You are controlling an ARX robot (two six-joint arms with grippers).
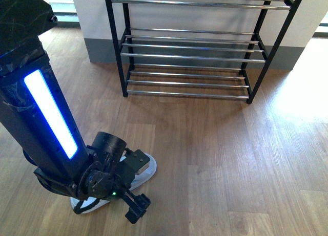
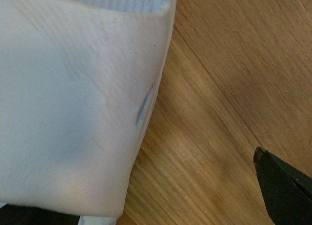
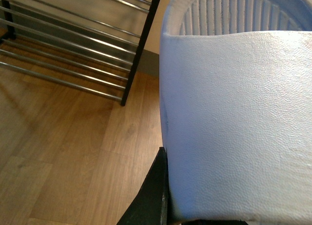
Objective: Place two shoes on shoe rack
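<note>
**One sandal down, rack straight ahead**

The left gripper (image 1: 130, 190) hangs spread over a white slide sandal (image 1: 147, 167) on the floor, whose toe slants toward the shoe rack (image 1: 192, 57) well ahead. The right gripper (image 3: 195, 217) seems clamped on the other slide sandal, nearer the rack

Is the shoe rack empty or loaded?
Empty where visible: the black-framed rack of silver rods shows bare shelves. A white-soled shoe lies on the floor under the left arm.

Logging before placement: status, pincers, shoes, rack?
Left pincer open at floor shoe. Right pincer shut on other shoe. Rack ahead, no shoes on visible shelves, approach unobstructed.
</note>
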